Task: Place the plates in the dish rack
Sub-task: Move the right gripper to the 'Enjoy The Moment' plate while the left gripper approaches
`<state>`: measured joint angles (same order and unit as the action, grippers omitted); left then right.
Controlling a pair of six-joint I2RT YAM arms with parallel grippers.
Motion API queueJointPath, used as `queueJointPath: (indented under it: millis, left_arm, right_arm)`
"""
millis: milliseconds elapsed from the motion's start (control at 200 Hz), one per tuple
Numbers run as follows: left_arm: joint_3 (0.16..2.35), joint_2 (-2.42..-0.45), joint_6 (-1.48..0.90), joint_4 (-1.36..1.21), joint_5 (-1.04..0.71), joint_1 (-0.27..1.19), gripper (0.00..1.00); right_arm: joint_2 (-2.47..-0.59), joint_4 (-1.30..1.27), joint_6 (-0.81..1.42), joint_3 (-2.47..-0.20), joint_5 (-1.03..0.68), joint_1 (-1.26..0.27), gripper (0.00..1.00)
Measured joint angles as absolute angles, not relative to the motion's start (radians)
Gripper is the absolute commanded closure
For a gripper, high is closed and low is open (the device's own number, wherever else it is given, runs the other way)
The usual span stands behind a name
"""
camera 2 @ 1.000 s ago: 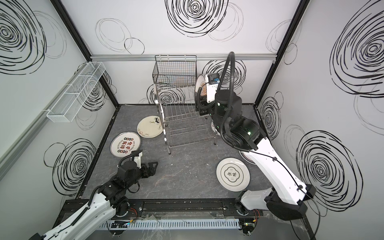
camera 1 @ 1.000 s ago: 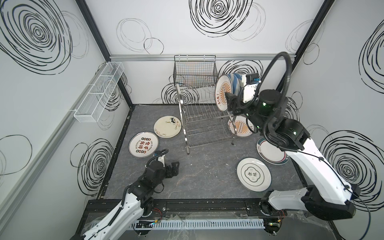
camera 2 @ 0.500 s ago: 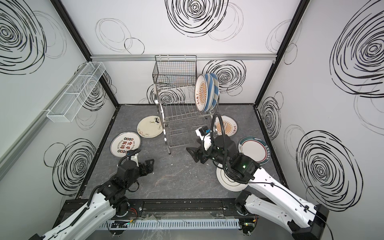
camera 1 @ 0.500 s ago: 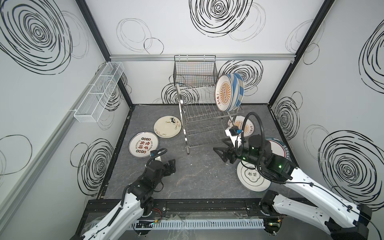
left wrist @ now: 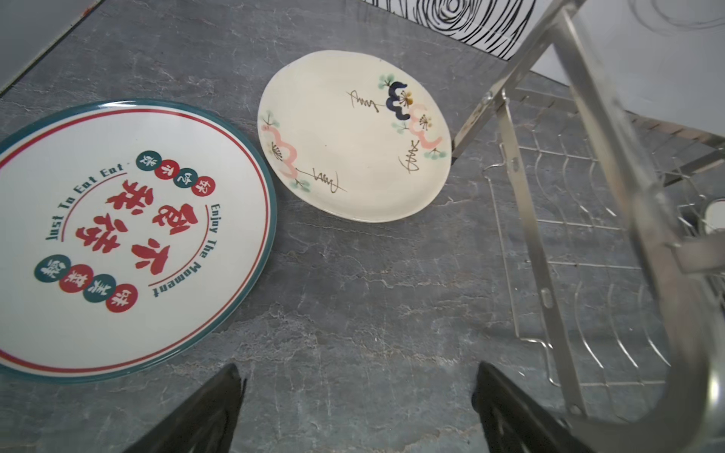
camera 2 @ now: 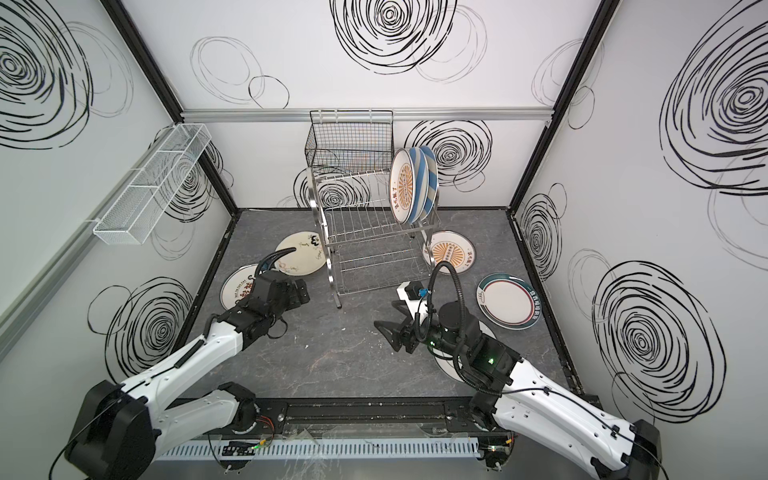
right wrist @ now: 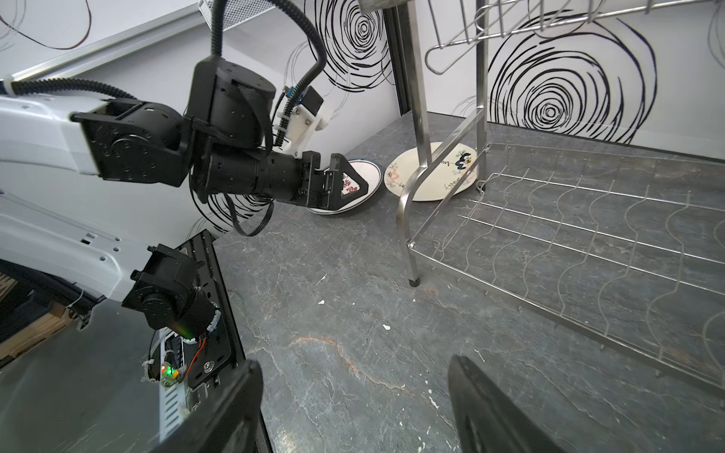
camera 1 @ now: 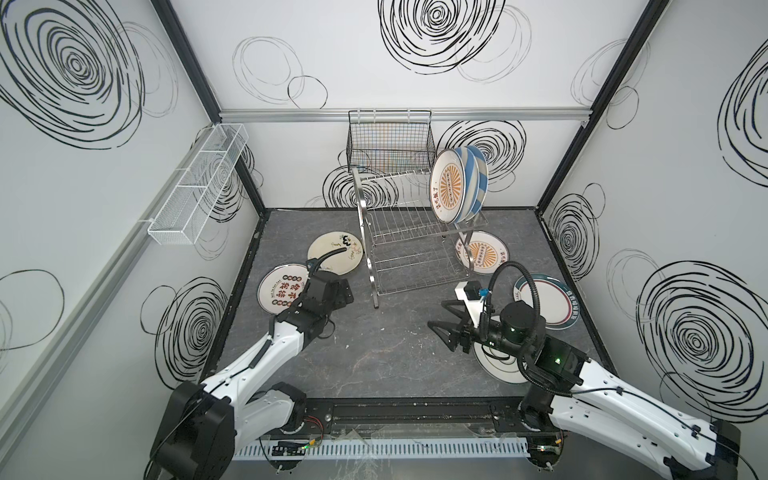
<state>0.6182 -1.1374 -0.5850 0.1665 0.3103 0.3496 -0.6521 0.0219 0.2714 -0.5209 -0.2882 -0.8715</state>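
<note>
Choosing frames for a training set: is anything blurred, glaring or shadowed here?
Left wrist view: the shiny steel wire dish rack blurs at its handle loop; the green-rimmed white plate with red characters is sharp. Right wrist view: the right pincer looks soft at the frame edge. Both top views: even light, faint shadows, no harsh glare.

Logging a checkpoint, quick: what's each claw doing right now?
Left claw: open, holding nothing.
Right claw: open, holding nothing.

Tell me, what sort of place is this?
Probably a robot test booth, not a kitchen: swirl-printed walls, two robot arms mounted at the front edge, and plates lying around a dish rack.
</note>
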Motion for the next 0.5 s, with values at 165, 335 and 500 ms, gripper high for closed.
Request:
queueJointPath:
  millis: [165,335,500]
  left_arm:
    - [0.64,-1.216,-0.556,0.159,0.253,0.267,0.04]
    - [0.636,-1.251,-0.545,0.128,0.189,0.184,0.04]
    - [0.636,-1.31,-0.534,0.087,0.15,0.153,0.04]
  right_arm:
    - [-0.619,-0.007,0.273,-0.473,-0.289,-0.871,0.19]
    - [-0.62,-0.02,0.274,-0.447,-0.296,-0.871,0.18]
    - [-0.62,-0.054,0.279,-0.428,-0.309,-0.871,0.18]
